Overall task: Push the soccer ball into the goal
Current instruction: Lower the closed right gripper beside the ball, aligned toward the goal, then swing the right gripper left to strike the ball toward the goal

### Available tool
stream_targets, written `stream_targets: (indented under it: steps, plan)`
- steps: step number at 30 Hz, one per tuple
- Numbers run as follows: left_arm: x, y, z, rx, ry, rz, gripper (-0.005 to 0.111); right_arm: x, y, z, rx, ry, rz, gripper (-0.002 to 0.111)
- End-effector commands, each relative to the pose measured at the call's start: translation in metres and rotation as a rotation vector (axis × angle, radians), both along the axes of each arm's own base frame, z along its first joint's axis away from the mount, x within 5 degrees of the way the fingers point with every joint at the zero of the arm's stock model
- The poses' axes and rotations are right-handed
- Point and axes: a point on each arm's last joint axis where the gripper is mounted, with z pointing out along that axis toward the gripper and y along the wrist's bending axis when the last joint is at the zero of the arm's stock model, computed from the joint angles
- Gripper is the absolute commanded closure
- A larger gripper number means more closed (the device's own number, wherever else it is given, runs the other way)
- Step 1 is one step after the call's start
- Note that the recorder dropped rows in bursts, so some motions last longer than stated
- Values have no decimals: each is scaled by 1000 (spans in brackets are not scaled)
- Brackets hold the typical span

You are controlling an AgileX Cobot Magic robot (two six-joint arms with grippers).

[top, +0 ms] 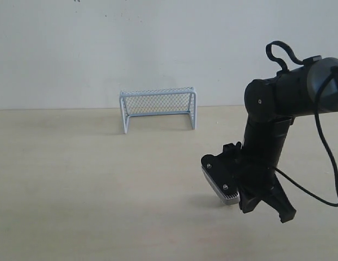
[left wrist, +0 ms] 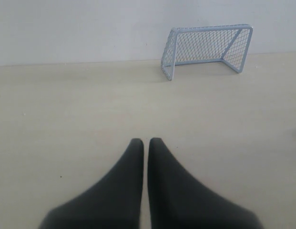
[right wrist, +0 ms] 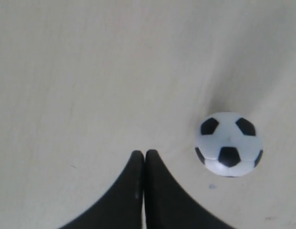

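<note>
Right hand: two black fingers pressed together, no gap at the tips, holding nothing. It points down at the pale wood counter. The soccer ball sits on the counter just beside this hand, off to one side of the fingertips and about level with them. A strip of bare counter lies between ball and fingers, so they are not touching. The ball is white with black pentagon patches and casts a soft shadow on the counter beside it.

Left hand: fingers drawn narrow with only a thin slit between them, nothing held. It is well above bare counter. The left wrist view shows no ball.

In the exterior view the right arm is on the right side, black, bent down toward the counter. A grey-faced block, probably the wrist camera, is mounted on its lower part, just above the surface. The ball can't be picked out in this view and is possibly hidden behind the arm.

The goal stands upright at the far edge of the counter, close to the plain white wall. It has a pale blue-white tube frame and fine mesh netting, and its open mouth faces the near side. It is well apart from the right arm, farther back and to the left of it. From the left hand it is also far ahead, off to one side of where the fingers point.
</note>
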Motion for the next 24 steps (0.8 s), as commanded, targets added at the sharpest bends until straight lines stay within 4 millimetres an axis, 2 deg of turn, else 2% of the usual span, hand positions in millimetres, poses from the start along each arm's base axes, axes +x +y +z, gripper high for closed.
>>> stream_targets:
  steps: [1, 5, 6, 8, 9, 11, 12, 14, 18, 21, 24]
  plan:
    - [0, 0, 0, 7, -4, 3, 102, -2, -1, 1, -9, 24, -10, 108]
    - [0, 0, 0, 7, -4, 3, 102, 0, 0, 1, 0, 3, -16, 108]
    - [0, 0, 0, 7, -4, 3, 102, 5, 2, 0, 18, -42, -11, 108]
    - [0, 0, 0, 7, -4, 3, 102, 27, 10, -2, 106, -277, -37, 108]
    - [0, 0, 0, 7, -4, 3, 102, 40, 15, 3, 196, -406, -168, 108]
    - [0, 0, 0, 7, -4, 3, 102, 57, 21, 22, 438, -555, -537, 108]
    - [0, 0, 0, 7, -4, 3, 102, 59, 22, 33, 524, -575, -653, 108]
    - [0, 0, 0, 7, -4, 3, 102, 59, 21, 54, 601, -628, -695, 108]
    - [0, 0, 0, 7, -4, 3, 102, 53, 18, 79, 626, -657, -685, 108]
    - [0, 0, 0, 7, -4, 3, 102, 45, 15, 91, 637, -612, -755, 108]
    - [0, 0, 0, 7, -4, 3, 102, 36, 11, 94, 623, -504, -902, 108]
